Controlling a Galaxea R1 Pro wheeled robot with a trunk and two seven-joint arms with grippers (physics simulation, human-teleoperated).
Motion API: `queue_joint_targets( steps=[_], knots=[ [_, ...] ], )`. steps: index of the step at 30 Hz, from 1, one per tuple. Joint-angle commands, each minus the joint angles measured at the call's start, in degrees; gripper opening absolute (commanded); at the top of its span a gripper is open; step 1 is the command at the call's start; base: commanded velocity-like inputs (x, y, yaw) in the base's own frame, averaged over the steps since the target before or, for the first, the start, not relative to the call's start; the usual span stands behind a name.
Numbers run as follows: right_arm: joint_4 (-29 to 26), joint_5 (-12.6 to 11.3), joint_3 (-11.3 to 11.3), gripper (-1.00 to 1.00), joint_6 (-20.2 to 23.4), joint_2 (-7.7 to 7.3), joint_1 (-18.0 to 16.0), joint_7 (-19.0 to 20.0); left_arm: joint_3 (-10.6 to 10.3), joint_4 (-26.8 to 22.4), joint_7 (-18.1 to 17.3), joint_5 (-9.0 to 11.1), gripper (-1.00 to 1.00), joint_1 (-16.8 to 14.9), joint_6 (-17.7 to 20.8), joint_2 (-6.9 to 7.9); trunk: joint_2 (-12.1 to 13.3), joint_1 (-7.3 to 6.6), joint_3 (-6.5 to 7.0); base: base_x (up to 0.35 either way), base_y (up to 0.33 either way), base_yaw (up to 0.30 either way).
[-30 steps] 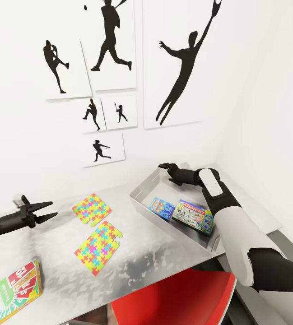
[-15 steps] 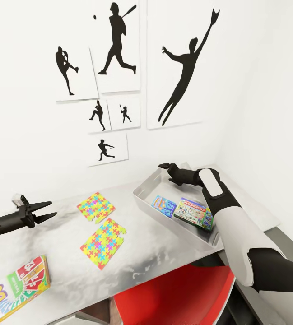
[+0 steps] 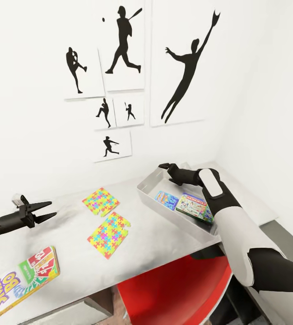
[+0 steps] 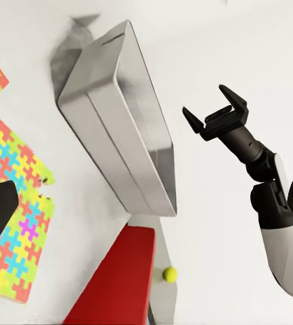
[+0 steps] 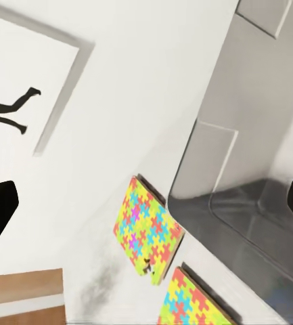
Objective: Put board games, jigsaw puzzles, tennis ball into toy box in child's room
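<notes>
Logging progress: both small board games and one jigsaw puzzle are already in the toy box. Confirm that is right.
Not quite. The toy box holds the blue board game and the green-and-white board game, but no puzzle. Both jigsaw puzzles lie on the table beside it, as the head view shows.

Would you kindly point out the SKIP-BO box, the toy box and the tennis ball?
SKIP-BO box (image 3: 22, 280), head view, middle of its printed lid.
Toy box (image 3: 147, 195), head view, near outer wall.
Tennis ball (image 4: 170, 274), left wrist view, centre of the ball.
</notes>
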Motion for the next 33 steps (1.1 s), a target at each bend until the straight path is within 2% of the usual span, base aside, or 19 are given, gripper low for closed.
queue_joint_targets(
  steps=[1,13,24,33],
  knots=[
    [-0.03,-0.46,-0.08,1.00,0.18,0.01,-0.05,-0.43,-0.02,0.01,-0.22,-0.02,1.00,-0.04,0.61,0.02,-0.11,0.01,-0.11,-0.208,0.102,0.000],
    [-0.05,-0.42,-0.08,1.00,0.10,0.08,-0.05,-0.47,-0.02,0.00,-0.22,-0.02,1.00,-0.04,0.61,0.02,-0.11,0.01,0.27,-0.141,0.037,0.000],
    [-0.09,-0.37,-0.04,1.00,0.09,0.08,-0.05,-0.51,-0.02,0.01,-0.22,-0.02,1.00,-0.04,0.61,0.02,-0.11,0.01,1.28,-0.148,0.179,0.000],
    [-0.09,-0.37,0.01,1.00,0.09,0.11,-0.05,-0.52,-0.02,0.01,-0.22,-0.02,1.00,-0.04,0.61,0.02,-0.11,0.01,2.14,-0.018,-0.061,0.017]
  ],
)
